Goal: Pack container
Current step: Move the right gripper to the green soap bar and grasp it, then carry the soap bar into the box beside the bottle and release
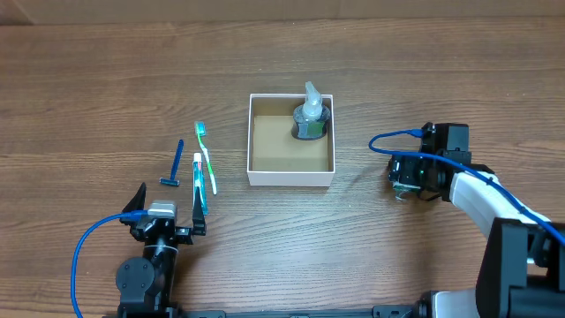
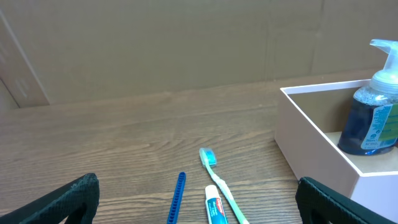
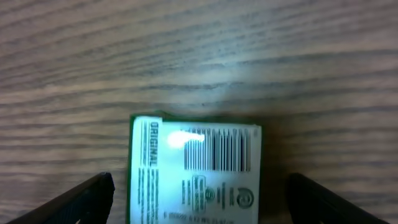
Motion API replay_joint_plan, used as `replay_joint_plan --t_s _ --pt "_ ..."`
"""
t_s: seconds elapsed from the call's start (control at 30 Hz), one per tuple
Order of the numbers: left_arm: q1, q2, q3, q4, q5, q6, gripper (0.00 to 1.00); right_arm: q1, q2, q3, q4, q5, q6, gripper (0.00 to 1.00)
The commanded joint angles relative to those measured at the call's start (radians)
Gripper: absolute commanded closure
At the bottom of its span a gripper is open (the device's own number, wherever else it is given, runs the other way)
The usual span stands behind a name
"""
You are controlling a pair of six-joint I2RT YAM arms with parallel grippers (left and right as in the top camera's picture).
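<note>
The container [image 1: 290, 177] is a white-walled square box with a brown inside, at the table's middle. A blue pump bottle [image 1: 311, 119] stands in its far right corner. My left gripper [image 1: 168, 205] is open near the front edge, facing a green toothbrush [image 2: 217, 180], a toothpaste tube [image 2: 216, 208] and a blue razor [image 2: 176, 199]. The container's wall [image 2: 311, 149] and the bottle [image 2: 373, 118] show at right. My right gripper [image 3: 202, 211] is open, low over a green-and-white packet [image 3: 194, 174] lying flat between its fingers [image 3: 81, 202], with gaps on both sides.
Bare wood table all around. The toothbrush [image 1: 205, 155], toothpaste [image 1: 199, 181] and razor [image 1: 175, 166] lie left of the container. The right arm [image 1: 481, 199] reaches in from the lower right, its gripper [image 1: 404, 179] covering most of the packet in the overhead view.
</note>
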Motion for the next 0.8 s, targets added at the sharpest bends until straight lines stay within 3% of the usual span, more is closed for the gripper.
replay_joint_plan --t_s 0.0,0.1,0.27,0.47,0.77 --pt "0.010 -0.009 -0.003 -0.002 -0.003 0.001 0.00 0.001 0.029 -0.006 0.004 0.011 -0.005 0.11" --pt "0.010 -0.010 -0.003 -0.002 -0.003 0.001 0.00 0.001 0.029 -0.005 0.004 0.011 -0.004 0.21" --pt "0.010 -0.010 -0.003 -0.002 -0.003 0.001 0.00 0.001 0.028 0.009 -0.021 0.014 0.005 0.48" --pt "0.010 -0.009 -0.003 -0.002 -0.003 0.001 0.00 0.001 0.021 0.096 -0.147 0.014 0.045 0.58" --pt "0.010 -0.009 -0.003 -0.002 -0.003 0.001 0.00 0.053 -0.070 0.244 -0.305 -0.001 0.133 0.58"
